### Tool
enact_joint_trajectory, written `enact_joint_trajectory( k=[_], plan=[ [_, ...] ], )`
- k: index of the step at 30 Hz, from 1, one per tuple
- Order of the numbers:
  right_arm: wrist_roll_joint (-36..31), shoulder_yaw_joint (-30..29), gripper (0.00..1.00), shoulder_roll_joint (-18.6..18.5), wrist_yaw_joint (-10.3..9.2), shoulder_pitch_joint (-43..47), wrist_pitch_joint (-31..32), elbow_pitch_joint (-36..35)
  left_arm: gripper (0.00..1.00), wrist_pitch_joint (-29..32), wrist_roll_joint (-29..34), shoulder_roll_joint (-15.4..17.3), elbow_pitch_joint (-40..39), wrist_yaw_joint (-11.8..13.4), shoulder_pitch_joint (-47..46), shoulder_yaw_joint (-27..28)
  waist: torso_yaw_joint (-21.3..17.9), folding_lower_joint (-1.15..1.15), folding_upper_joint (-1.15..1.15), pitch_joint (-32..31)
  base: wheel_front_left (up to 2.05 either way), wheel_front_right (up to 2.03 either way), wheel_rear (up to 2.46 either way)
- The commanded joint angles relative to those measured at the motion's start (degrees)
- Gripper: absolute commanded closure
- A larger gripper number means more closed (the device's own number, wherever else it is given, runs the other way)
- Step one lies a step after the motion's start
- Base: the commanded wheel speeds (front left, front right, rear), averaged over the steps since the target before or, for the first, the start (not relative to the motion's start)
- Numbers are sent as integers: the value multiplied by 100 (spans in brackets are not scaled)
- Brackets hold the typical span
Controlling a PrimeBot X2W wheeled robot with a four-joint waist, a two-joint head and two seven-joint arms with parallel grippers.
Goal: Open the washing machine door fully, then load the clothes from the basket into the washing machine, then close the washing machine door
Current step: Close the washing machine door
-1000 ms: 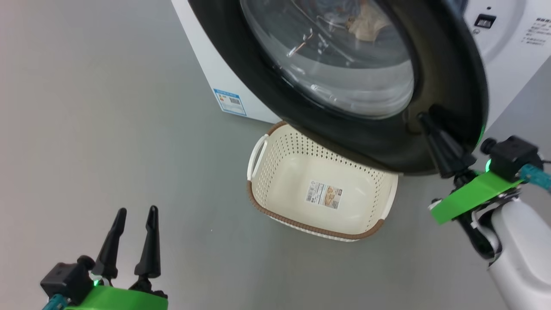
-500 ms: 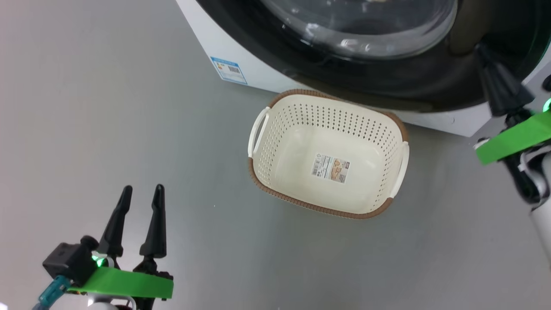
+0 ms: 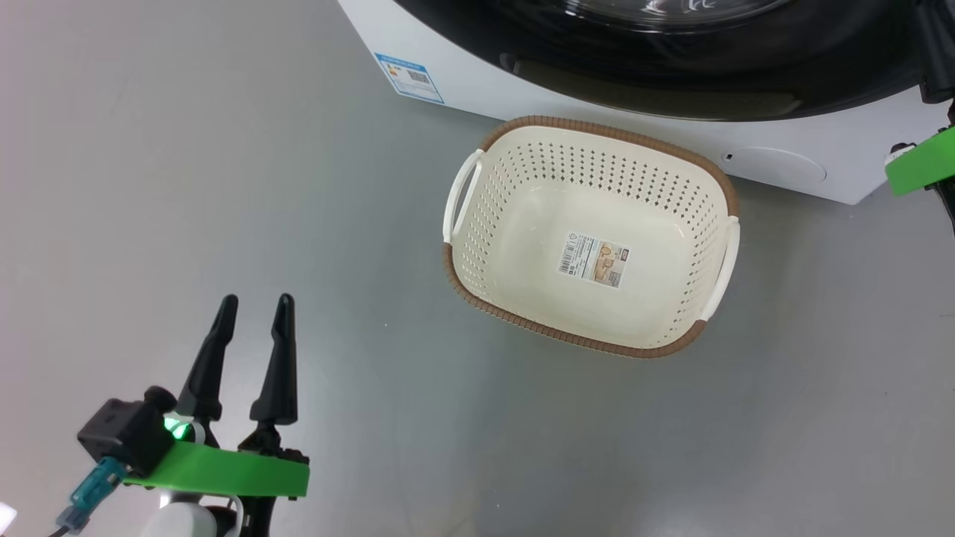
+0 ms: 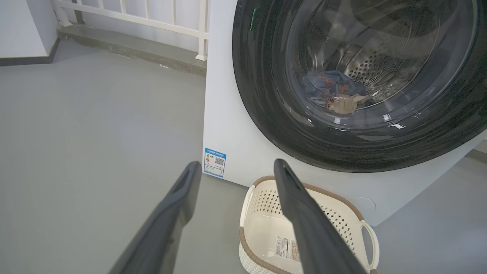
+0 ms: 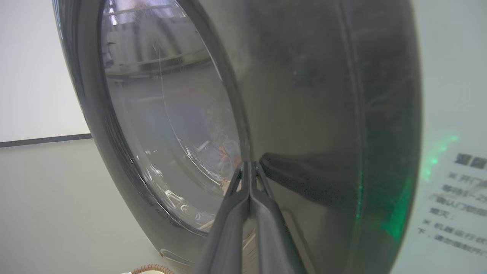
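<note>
Glossy black washing machine door (image 4: 262, 95) — blue clothes (image 4: 331, 85) seen through it; left tool (image 3: 257, 300) spread, right tool (image 5: 249, 164) pressed together.

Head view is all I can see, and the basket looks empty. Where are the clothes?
Observer: In the left wrist view the clothes lie inside the drum, seen through the glass of the washing machine door.
Operator: What is the right tool doing?
Observer: In the right wrist view the right tool is shut, its tips right at the door's black rim. I cannot tell whether they touch it.
Operator: Is the door closed?
Observer: In the left wrist view it looks flat against the front of the washing machine. I cannot tell whether it has latched.
</note>
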Motion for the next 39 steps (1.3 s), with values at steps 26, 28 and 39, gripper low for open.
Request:
enact_joint_trajectory(
  k=[26, 28, 39],
  plan=[
    [-344, -280, 92, 324, -49, 629, -25, -486, 0, -52, 32, 214, -96, -18, -24, 294, -209, 0, 0, -351, 0, 0, 0],
    [-338, -252, 64, 481, -49, 829, -25, -633, 0, -52, 59, 261, -115, -18, 10, 314, -329, 0, 0, -490, 0, 0, 0],
    [-324, -333, 0, 839, -49, 1821, -25, -1103, 0, -52, 181, 382, -155, -18, 228, 320, -789, 0, 0, -1146, 0, 0, 0]
  ],
)
